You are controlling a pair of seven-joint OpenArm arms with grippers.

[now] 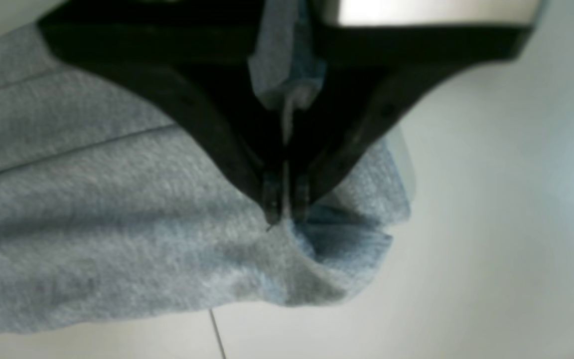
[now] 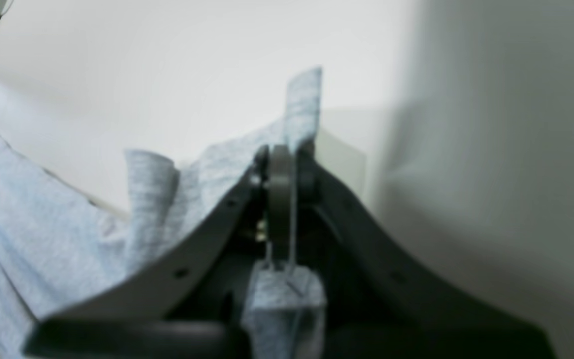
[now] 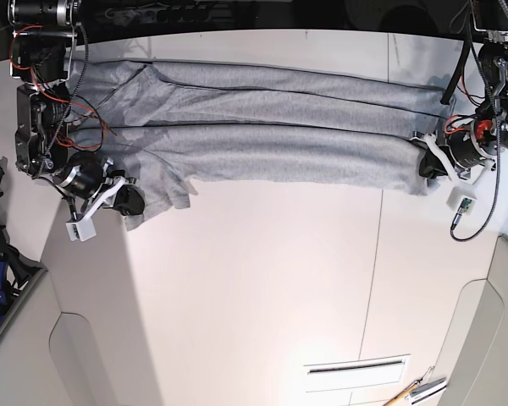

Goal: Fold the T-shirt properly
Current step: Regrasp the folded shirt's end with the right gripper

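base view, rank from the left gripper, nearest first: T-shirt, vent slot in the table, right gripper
1. T-shirt: clamped in the left gripper, on the view's right.
2. Vent slot: at the table's near edge, below the gripper.
3. Right gripper: at the shirt's far end, on the view's left.

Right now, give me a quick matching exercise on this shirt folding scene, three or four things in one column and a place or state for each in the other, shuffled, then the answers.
Column one:
1. left gripper
2. right gripper
3. T-shirt
4. white table

Column two:
A. mostly bare, with a seam line running down it
B. stretched in folds across the far side of the table
C. clamped on the shirt end at the base view's left
D. clamped on the shirt end at the base view's right

Pairs: 1-D, 2-C, 3-B, 4-A
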